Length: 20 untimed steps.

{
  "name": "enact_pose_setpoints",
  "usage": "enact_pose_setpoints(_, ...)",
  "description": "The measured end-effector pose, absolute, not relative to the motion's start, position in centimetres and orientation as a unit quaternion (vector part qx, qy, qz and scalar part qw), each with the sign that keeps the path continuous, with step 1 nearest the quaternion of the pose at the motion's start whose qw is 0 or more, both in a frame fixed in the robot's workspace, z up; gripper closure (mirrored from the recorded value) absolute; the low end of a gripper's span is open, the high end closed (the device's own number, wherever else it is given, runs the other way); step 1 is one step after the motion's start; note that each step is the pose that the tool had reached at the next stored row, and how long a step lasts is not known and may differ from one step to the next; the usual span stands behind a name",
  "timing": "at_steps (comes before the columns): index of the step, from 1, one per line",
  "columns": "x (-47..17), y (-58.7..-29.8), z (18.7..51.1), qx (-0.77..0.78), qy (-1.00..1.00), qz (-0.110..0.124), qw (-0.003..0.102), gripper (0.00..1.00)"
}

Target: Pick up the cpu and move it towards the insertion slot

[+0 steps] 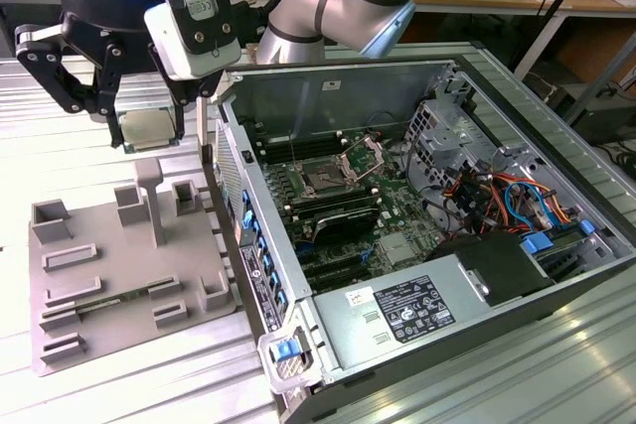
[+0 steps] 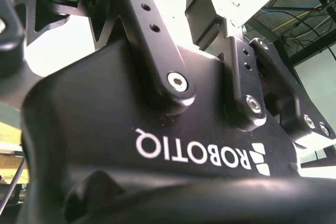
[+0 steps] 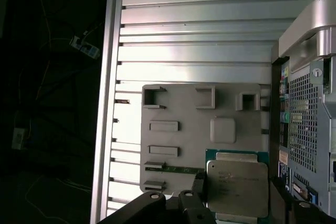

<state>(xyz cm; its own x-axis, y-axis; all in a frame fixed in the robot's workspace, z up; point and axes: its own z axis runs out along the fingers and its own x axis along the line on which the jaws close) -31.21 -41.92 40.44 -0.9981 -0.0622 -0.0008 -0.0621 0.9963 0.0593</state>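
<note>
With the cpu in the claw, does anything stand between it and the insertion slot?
Yes. The cpu, held in the claw above the grey tray, is outside the computer case, whose side wall rises between it and the insertion slot. The case is open on top; nothing else visibly intervenes.

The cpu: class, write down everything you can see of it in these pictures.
The cpu is a small flat square chip with a pale silvery metal top. In the first wrist view the cpu also shows a green rim. It sits level, held clear above the grey tray and clamped between the fingers of the gripper, to the exterior view's left of the open computer case.
</note>
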Motion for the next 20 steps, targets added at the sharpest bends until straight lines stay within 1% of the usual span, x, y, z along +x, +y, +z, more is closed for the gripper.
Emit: enact_pose_setpoints(20,-29.9,-41.9,40.4,0.031,-0.999,-0.03,0.001,0.45)
